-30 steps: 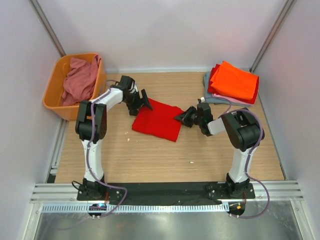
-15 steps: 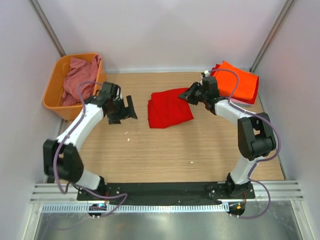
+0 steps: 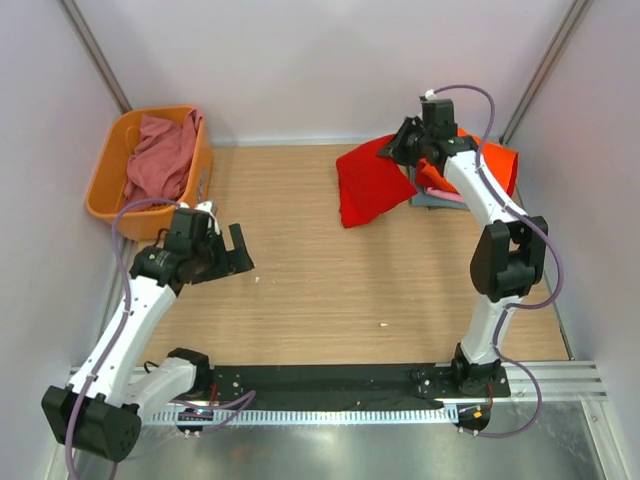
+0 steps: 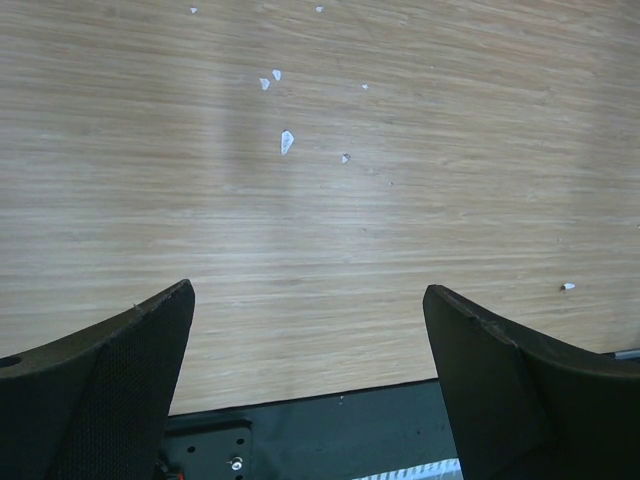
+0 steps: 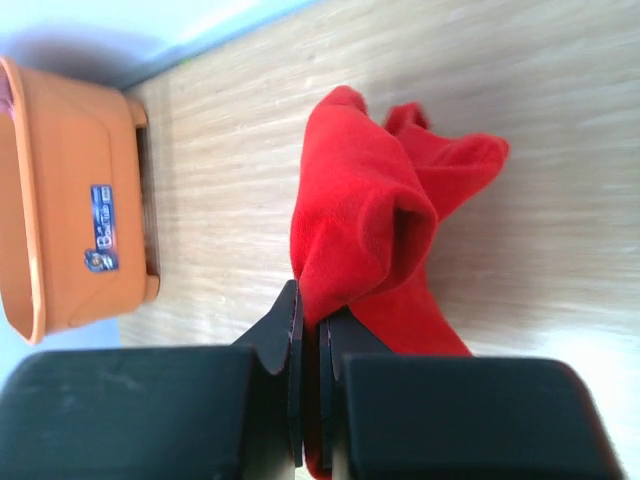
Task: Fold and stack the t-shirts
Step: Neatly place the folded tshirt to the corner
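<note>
Stretching forward, the right gripper [image 3: 401,150] clamps the red t-shirt [image 3: 368,190]; the bent left arm's gripper [image 4: 308,292] gapes apart.

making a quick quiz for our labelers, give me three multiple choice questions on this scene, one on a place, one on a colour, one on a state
1. Where does the orange basket stand?
A. at the far left corner
B. at the far right corner
C. between the arm bases

2. What colour is the t-shirt in the right gripper?
A. grey-blue
B. bright red
C. pink

3. How is the left gripper?
A. shut on a shirt
B. open over the bare table
C. shut on the basket rim

Answers:
1 A: the top view shows the basket at the far left.
2 B: the right wrist view shows red cloth pinched between the shut fingers.
3 B: the left wrist view shows the fingers wide apart with only tabletop between them.
</note>
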Controlling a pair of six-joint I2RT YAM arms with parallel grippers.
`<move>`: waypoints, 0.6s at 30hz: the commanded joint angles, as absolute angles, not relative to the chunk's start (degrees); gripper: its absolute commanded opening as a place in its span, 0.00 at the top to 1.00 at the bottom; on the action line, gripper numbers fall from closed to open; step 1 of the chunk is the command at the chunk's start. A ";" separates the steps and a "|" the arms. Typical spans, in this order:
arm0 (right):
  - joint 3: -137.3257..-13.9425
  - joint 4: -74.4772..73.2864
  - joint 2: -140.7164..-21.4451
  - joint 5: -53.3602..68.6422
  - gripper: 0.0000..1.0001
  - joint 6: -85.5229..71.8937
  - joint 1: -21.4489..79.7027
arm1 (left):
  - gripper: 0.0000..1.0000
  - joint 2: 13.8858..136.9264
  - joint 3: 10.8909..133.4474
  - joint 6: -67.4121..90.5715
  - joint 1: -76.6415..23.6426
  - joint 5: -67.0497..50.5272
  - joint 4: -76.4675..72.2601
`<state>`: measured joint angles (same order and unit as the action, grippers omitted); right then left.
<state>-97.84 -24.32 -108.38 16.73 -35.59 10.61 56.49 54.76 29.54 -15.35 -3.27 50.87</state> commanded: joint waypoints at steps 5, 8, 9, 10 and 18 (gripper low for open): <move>-116.70 -37.87 -112.05 16.26 0.99 -30.32 6.86 | 0.03 54.76 52.30 29.97 -15.47 -2.28 47.90; -124.87 -41.91 -114.25 16.35 0.99 -29.80 5.19 | 0.04 54.76 52.21 29.88 -15.47 -2.81 47.73; -127.15 -42.97 -116.08 16.43 0.99 -29.88 4.92 | 0.04 54.84 52.03 29.88 -15.47 -2.99 47.64; -131.96 -45.15 -116.97 16.52 0.99 -29.71 4.49 | 0.04 54.84 52.03 29.88 -15.47 -2.99 47.55; -143.96 -47.38 -121.29 20.56 0.99 -32.08 0.70 | 0.05 54.67 51.94 29.79 -15.47 -3.69 47.37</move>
